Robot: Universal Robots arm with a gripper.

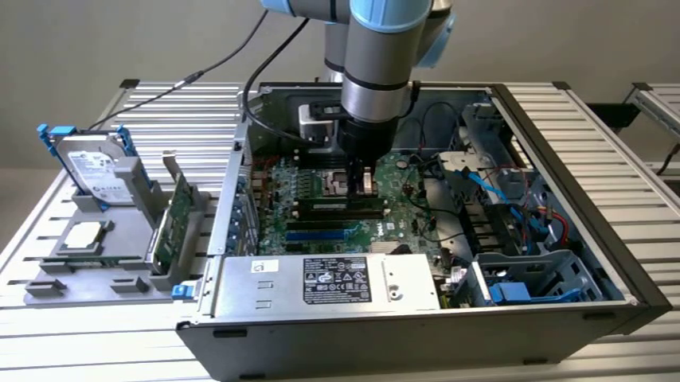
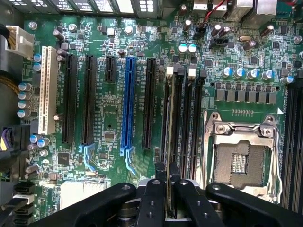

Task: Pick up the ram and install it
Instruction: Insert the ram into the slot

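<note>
My gripper (image 1: 356, 185) reaches down into the open computer case (image 1: 552, 199), over the green motherboard (image 1: 314, 227). In the wrist view its black fingers (image 2: 152, 198) are shut on the ram (image 2: 169, 132), which shows edge-on as a thin stick. The ram runs along the memory slot with the white latch (image 2: 169, 71), beside the other black memory slots (image 2: 191, 118). I cannot tell whether it sits fully in the slot. The empty processor socket (image 2: 239, 161) lies right next to these slots.
Long black and blue expansion slots (image 2: 127, 104) cross the motherboard (image 2: 109, 123). A silver power supply (image 1: 330, 282) fills the case front, with blue cables (image 1: 483, 187) to the exterior view's right. Outside at that view's left, a grey rack (image 1: 64, 282) holds a hard drive (image 1: 95, 171) and a green card (image 1: 170, 219).
</note>
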